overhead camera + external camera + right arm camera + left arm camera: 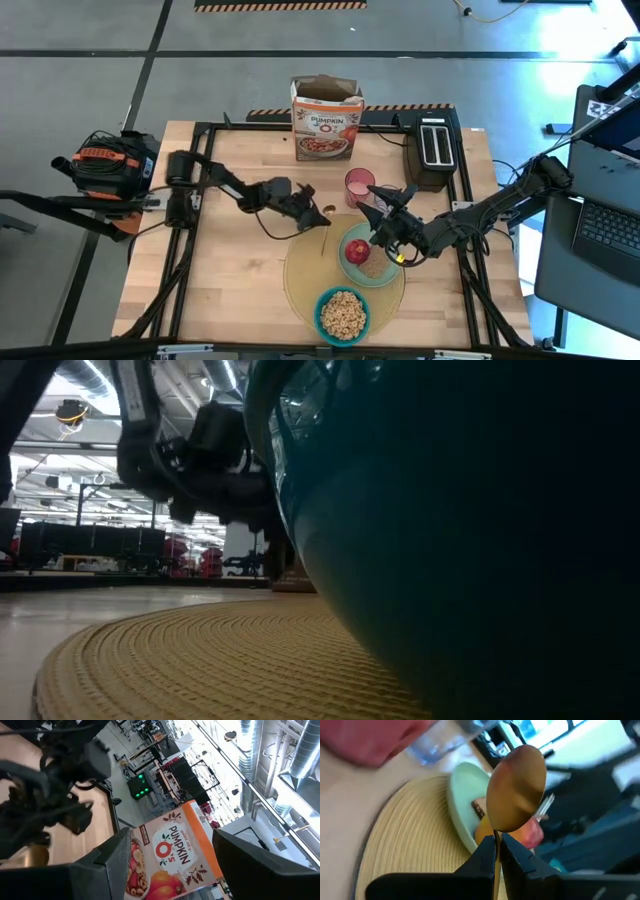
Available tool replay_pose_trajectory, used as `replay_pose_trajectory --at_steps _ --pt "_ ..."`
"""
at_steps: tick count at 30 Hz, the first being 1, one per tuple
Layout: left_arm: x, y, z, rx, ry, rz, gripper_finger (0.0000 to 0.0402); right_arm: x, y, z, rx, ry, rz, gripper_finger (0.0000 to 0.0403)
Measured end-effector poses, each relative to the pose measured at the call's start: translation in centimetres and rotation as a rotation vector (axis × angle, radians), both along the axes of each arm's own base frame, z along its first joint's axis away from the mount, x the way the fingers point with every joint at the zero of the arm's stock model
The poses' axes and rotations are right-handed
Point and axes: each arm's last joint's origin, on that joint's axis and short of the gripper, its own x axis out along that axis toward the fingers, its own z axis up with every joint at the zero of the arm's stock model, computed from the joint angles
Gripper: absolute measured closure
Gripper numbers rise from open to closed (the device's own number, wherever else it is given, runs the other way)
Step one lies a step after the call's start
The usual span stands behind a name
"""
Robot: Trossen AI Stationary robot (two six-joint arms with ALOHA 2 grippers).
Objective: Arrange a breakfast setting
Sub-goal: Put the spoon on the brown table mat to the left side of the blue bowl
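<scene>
A round yellow placemat (300,275) lies near the table's front edge. On it are a pale green plate (385,272) with a red apple (356,250) and brown toast (375,268), and a blue bowl (342,315) of cereal. A pink cup (358,186) and a clear mug (384,194) stand just beyond the mat. My left gripper (318,213) is shut on a gold spoon (517,790) over the mat's far left edge. My right gripper (385,222) hovers open above the plate with nothing between its fingers (115,865). My left gripper pinches the spoon's neck (495,833), just behind its bowl, between its two fingers (482,852). The bowl stands out past the fingertips. The handle (496,875) shows as a gold strip in the gap between the fingers. The spoon is lifted clear of the table.
A cereal box (326,118) stands at the table's far edge, with a black toaster (433,150) to its right. A laptop (600,230) lies off the right side. In the low view the blue bowl (470,560) fills the right half, standing on the placemat (200,660).
</scene>
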Motion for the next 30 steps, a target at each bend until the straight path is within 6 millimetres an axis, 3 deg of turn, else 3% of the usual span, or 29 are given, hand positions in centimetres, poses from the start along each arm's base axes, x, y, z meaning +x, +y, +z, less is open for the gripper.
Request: replay_pose_trajectory --at_steps 10,14,19,23,30 --pt "-1.1 -1.0 5.9 0.456 -0.188 -0.081 0.0398 0.0 0.0 0.0 -0.003 0.004 -0.011 0.0155" --pt "-2.0 -2.7 7.6 0.764 -0.193 -0.101 0.0398 0.0 -0.1 -0.1 -0.005 0.009 -0.027 0.0155" --pt "-2.3 -6.3 7.3 1.265 -0.073 -0.153 0.0398 0.0 -0.1 -0.1 -0.006 0.011 -0.03 0.0155" --pt "-1.8 -9.0 7.2 1.575 -0.118 -0.269 0.0398 0.1 -0.5 -0.1 -0.007 0.012 -0.044 0.0155" --pt "-0.6 -11.2 6.5 2.025 -0.087 -0.457 0.0398 0.3 -1.0 -0.1 -0.004 0.012 -0.062 0.0155"
